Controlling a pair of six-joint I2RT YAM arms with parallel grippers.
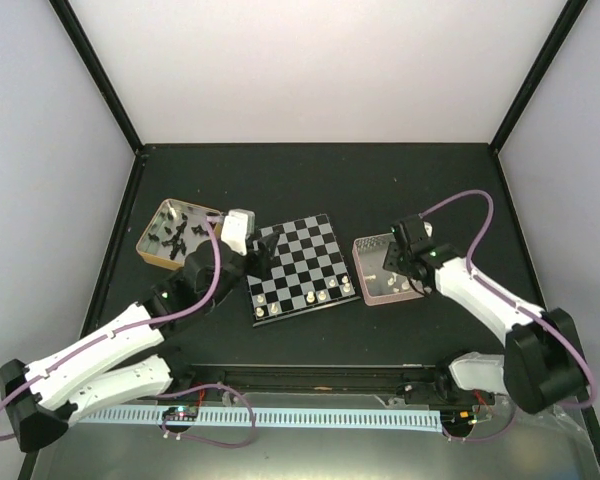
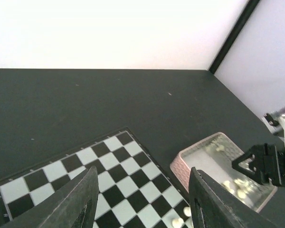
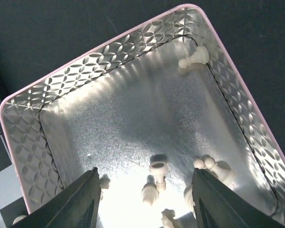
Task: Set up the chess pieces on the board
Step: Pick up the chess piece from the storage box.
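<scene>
Our left arm (image 1: 130, 335) stretches forward and inward; our left gripper (image 1: 264, 258) tilts downward, fingers (image 2: 80, 202) spread with nothing between. Our right arm (image 1: 480, 295) bends inward at the elbow; our right gripper (image 1: 400, 262) points down, fingers spread, empty.

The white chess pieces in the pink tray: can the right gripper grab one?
Probably yes. The right gripper hangs open over the pink tray, white chess pieces lie below it, nothing covering them.
</scene>
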